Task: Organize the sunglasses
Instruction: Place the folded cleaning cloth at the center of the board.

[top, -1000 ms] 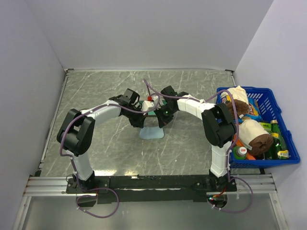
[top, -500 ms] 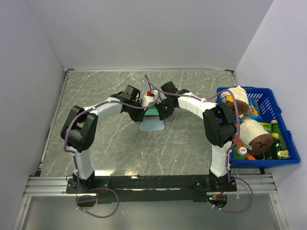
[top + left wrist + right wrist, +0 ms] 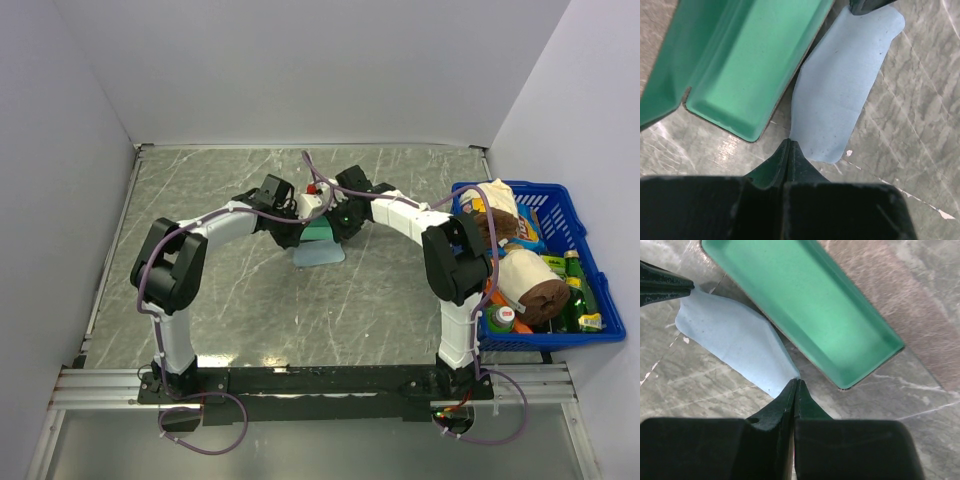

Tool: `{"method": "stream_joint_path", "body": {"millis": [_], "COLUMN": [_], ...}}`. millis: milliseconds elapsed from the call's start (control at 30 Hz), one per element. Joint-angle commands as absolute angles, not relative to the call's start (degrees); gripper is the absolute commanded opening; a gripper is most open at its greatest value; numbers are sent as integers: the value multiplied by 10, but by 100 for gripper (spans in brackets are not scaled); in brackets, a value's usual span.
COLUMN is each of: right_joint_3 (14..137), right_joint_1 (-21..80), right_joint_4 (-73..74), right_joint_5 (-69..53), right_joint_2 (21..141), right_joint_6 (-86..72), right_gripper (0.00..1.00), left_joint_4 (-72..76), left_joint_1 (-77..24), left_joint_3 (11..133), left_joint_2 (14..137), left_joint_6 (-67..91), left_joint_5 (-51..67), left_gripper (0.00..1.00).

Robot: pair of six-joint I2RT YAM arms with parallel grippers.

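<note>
No sunglasses show in any view. The open case [image 3: 320, 231] with its green lining [image 3: 755, 65] [image 3: 810, 305] lies at mid-table, and nothing lies in the parts of it that show. Beside it, on its near side, is the light blue cloth [image 3: 318, 254] [image 3: 845, 85] [image 3: 735, 340]. My left gripper [image 3: 790, 142] [image 3: 293, 237] is shut on one corner of the cloth. On the opposite corner my right gripper [image 3: 796, 381] [image 3: 341, 233] is shut too. Both hold the cloth just next to the case's edge.
A blue basket [image 3: 597, 322] at the right edge holds bottles, packets and brown-and-white rolls. White walls close in the grey marbled table [image 3: 200, 300] on the left, back and right.
Both grippers have moved toward the back of the table, carrying the cloth with them up to the case. The jaws have stayed shut.
</note>
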State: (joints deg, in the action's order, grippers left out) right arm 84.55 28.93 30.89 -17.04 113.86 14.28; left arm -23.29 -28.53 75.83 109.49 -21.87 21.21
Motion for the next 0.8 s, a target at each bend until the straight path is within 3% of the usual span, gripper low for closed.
{"method": "stream_joint_path", "body": {"millis": [0,767], "right_joint_3": [874,859], "right_joint_1": [290,280], "right_joint_4": [294,268], "right_joint_5": [-163,-150], "right_joint_2": [1144,1130], "right_joint_6": [152,153], "right_gripper": [0,0], "left_joint_4": [-206,-173], "left_joint_1": [-283,-279], "left_joint_3": [787,772], "left_joint_2": [1098,1073], "left_joint_6": [-206,-210], "left_joint_5": [199,176], "left_gripper": [1,1]}}
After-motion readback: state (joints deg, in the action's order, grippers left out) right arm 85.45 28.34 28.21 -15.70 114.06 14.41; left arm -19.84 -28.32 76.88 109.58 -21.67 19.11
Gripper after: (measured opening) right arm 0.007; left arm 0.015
